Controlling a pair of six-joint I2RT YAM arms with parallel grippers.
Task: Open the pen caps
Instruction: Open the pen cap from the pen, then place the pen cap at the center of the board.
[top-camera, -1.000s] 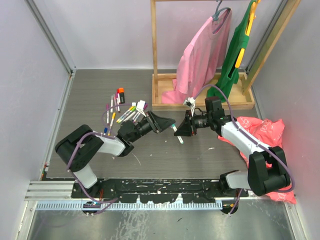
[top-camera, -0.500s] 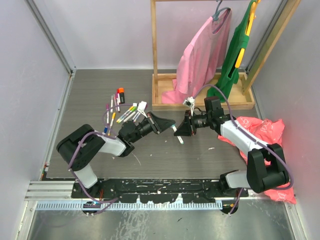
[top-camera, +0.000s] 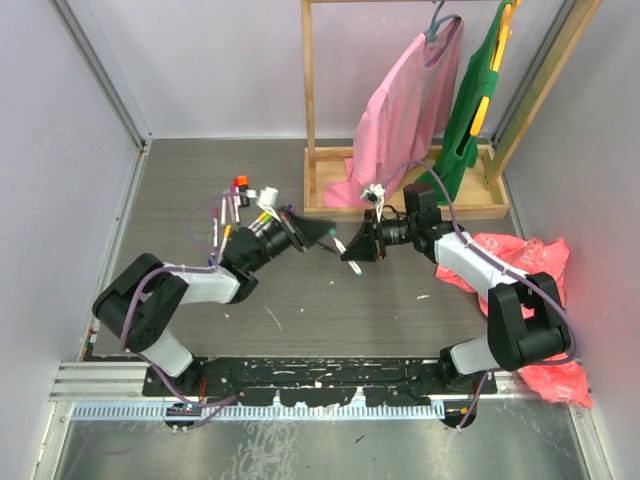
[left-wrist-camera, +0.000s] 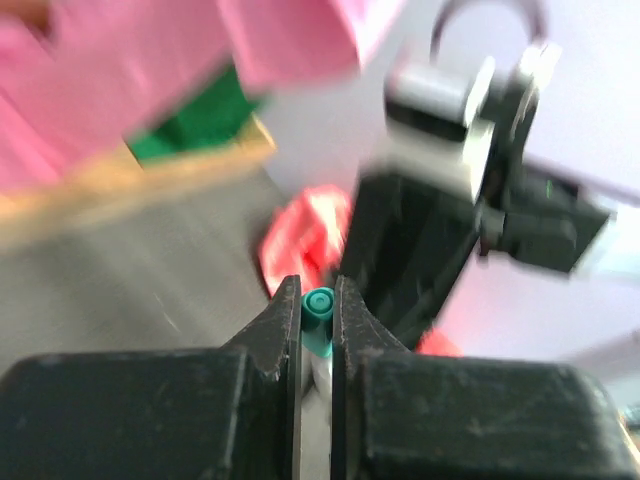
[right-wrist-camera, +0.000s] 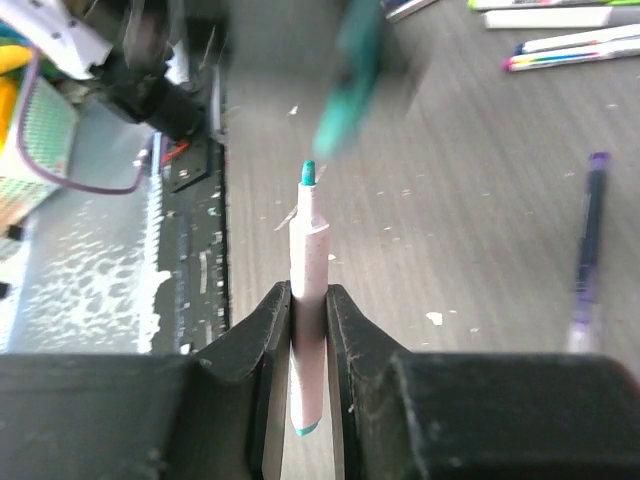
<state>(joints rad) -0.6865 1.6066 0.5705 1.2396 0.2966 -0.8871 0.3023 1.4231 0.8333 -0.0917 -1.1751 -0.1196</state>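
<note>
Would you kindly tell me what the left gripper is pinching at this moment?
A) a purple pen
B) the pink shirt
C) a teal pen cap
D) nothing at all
C: the left wrist view shows the left gripper shut on a teal pen cap, pulled clear of the white pen that the right gripper holds.

From here the left arm (top-camera: 195, 283) and the right arm (top-camera: 478, 268) look alike: pale grey shells between chunky black joints. A thin purple cable (top-camera: 150, 283) loops along the left one, and a purple cable (top-camera: 432, 172) arcs above the right. The left gripper (top-camera: 333, 238) and right gripper (top-camera: 350, 253) are matte black, with blunt, scuffed wedge fingers (right-wrist-camera: 262, 330).
</note>
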